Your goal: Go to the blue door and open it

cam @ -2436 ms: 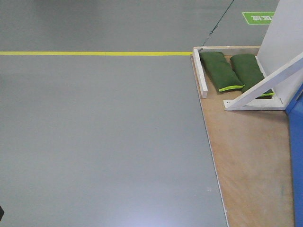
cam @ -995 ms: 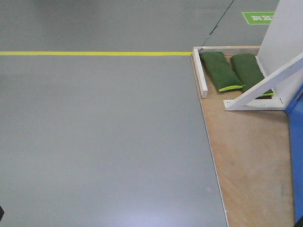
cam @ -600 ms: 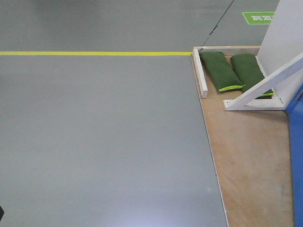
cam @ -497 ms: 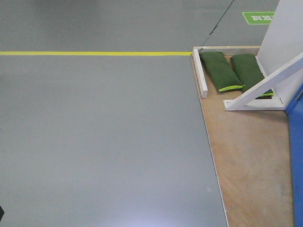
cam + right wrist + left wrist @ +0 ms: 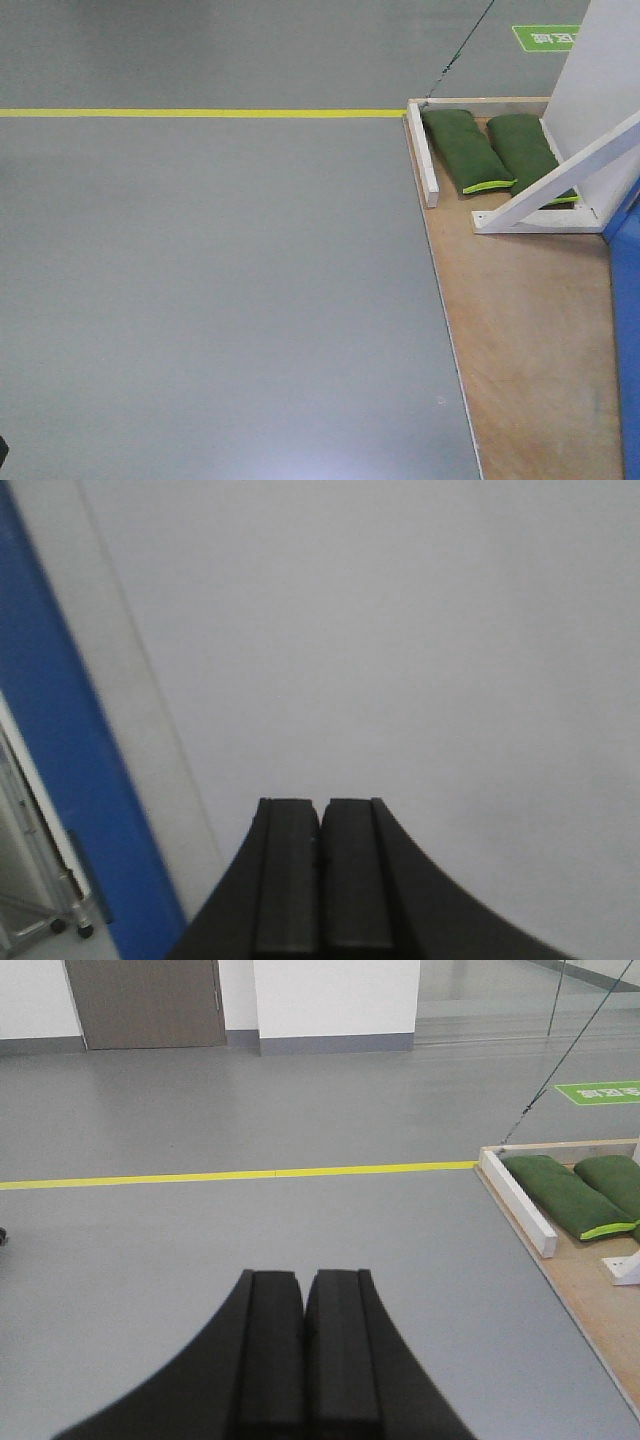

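The blue door [image 5: 627, 330] shows only as a glossy blue strip along the right edge of the front view, standing on the wooden platform [image 5: 530, 330]. Its handle and lock are out of view. In the right wrist view my right gripper [image 5: 321, 810] is shut and empty, facing a plain white panel [image 5: 400, 630] with a bright-blue band [image 5: 60, 770] down its left side. In the left wrist view my left gripper [image 5: 305, 1285] is shut and empty, hanging over the grey floor [image 5: 200, 1230] left of the platform.
Two green sandbags [image 5: 466, 150] lie at the platform's far end beside a white rail [image 5: 423, 155] and a slanted white brace [image 5: 560, 180]. A yellow floor line [image 5: 200, 113] runs across the grey floor. A grey door [image 5: 145, 1000] stands in the far wall.
The front view has barely shifted. The blue strip at its right edge wavers by a few pixels. A dark shape seen at the lower right corner one second ago is gone.
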Tool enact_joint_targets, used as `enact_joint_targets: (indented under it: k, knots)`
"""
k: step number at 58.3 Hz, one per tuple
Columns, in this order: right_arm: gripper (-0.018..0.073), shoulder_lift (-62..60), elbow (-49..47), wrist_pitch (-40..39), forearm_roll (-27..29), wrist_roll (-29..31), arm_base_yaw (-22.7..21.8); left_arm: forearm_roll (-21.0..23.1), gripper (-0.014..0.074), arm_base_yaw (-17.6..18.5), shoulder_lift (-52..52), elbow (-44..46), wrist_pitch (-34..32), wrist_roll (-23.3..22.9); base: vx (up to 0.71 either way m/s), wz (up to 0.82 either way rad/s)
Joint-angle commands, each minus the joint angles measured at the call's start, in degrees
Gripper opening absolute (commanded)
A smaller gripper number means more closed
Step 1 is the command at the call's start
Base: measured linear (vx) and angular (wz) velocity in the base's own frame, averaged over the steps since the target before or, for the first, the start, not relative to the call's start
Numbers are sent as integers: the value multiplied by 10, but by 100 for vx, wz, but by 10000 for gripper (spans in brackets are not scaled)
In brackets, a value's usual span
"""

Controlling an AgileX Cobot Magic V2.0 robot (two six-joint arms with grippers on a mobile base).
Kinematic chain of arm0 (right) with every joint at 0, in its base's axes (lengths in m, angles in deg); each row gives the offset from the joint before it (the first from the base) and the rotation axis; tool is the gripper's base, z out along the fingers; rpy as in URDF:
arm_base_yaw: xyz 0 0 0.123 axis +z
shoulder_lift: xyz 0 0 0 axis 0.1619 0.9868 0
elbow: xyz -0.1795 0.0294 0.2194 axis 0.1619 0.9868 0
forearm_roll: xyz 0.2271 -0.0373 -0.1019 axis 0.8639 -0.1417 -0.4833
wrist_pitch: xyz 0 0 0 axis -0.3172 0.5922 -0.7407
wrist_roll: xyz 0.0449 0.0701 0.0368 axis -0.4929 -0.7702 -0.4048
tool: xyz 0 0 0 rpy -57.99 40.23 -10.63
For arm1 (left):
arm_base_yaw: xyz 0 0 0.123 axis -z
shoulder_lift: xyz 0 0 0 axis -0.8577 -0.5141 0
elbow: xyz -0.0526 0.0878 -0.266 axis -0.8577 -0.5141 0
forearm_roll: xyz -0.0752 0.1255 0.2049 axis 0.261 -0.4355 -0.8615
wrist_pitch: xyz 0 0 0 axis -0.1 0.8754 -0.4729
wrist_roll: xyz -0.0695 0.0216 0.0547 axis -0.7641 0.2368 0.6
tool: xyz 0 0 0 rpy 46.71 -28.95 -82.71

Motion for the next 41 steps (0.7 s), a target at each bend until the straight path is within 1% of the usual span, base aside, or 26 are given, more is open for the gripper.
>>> enact_joint_targets:
  k: [1, 9, 21, 32, 41]
  knots:
    - [12, -19, -19, -81, -20, 4, 26, 3, 73, 0, 7, 15, -48, -1, 0, 0]
    - [12, -14, -19, -115, -20, 4, 66, 3, 73, 0, 7, 15, -48, -1, 0, 0]
    - [12, -14, -19, -126, -18, 4, 112, 3, 73, 0, 7, 15, -48, -1, 0, 0]
    - [12, -26, -19, -112, -18, 4, 136, 3, 73, 0, 7, 15, -48, -1, 0, 0]
    - [12, -50, -19, -98, -20, 4, 136, 3, 73, 0, 7, 15, -48, -1, 0, 0]
